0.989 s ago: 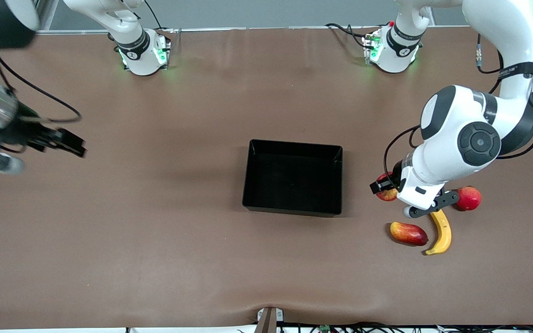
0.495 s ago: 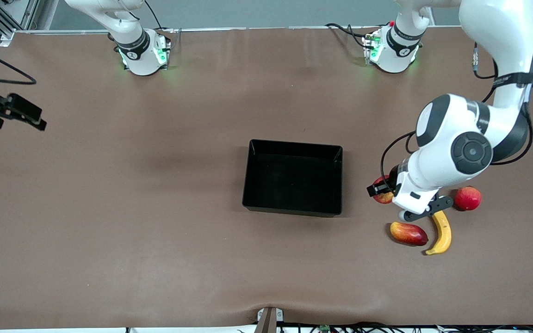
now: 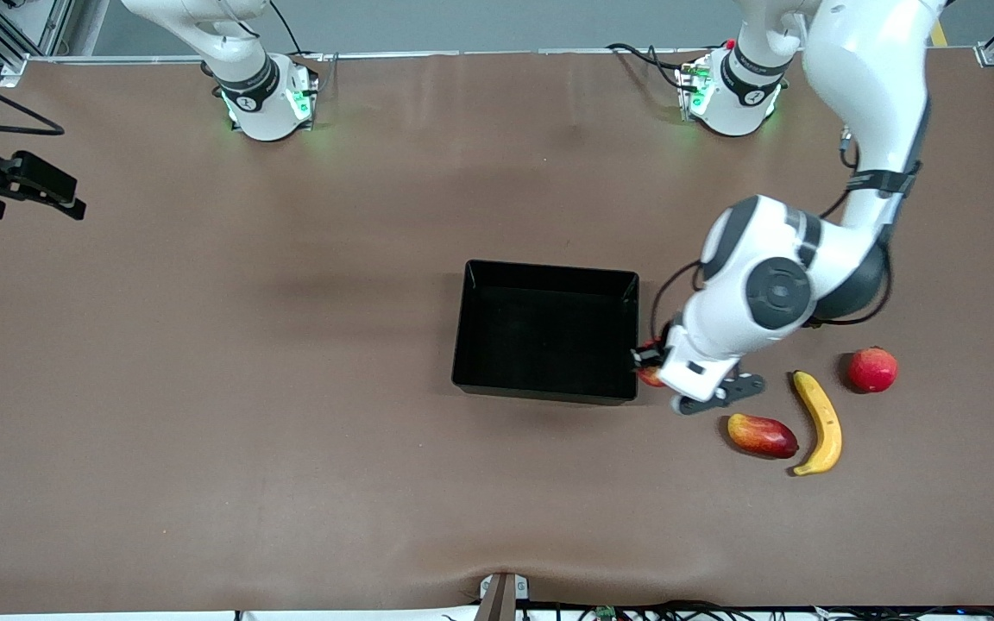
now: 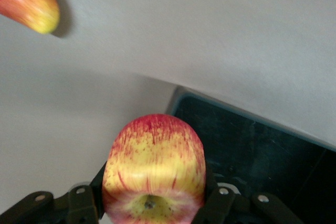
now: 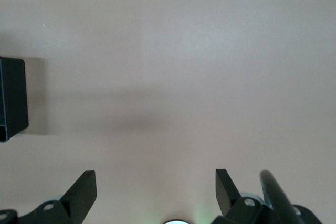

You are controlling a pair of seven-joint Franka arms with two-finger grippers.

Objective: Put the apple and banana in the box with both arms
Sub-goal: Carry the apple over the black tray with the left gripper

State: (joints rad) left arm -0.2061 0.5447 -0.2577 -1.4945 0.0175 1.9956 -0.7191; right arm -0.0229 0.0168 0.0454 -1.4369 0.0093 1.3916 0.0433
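Note:
My left gripper (image 3: 648, 366) is shut on the apple (image 4: 155, 169), red with yellow streaks, and holds it in the air over the box's corner at the left arm's end. Only a sliver of the apple (image 3: 651, 374) shows in the front view. The black box (image 3: 546, 330) sits mid-table; its corner shows in the left wrist view (image 4: 252, 150). The yellow banana (image 3: 819, 421) lies on the table toward the left arm's end, nearer the front camera than the box. My right gripper (image 5: 156, 190) is open and empty, high over the right arm's end of the table (image 3: 22, 185).
A red-yellow mango-shaped fruit (image 3: 762, 435) lies beside the banana and shows in the left wrist view (image 4: 29, 1). A pinkish-red round fruit (image 3: 872, 369) lies toward the left arm's end of the table. The box's edge shows in the right wrist view (image 5: 11, 98).
My left gripper has carried the apple away from the other fruit to the box's corner. My right gripper has drawn back toward the right arm's end of the table and slowed.

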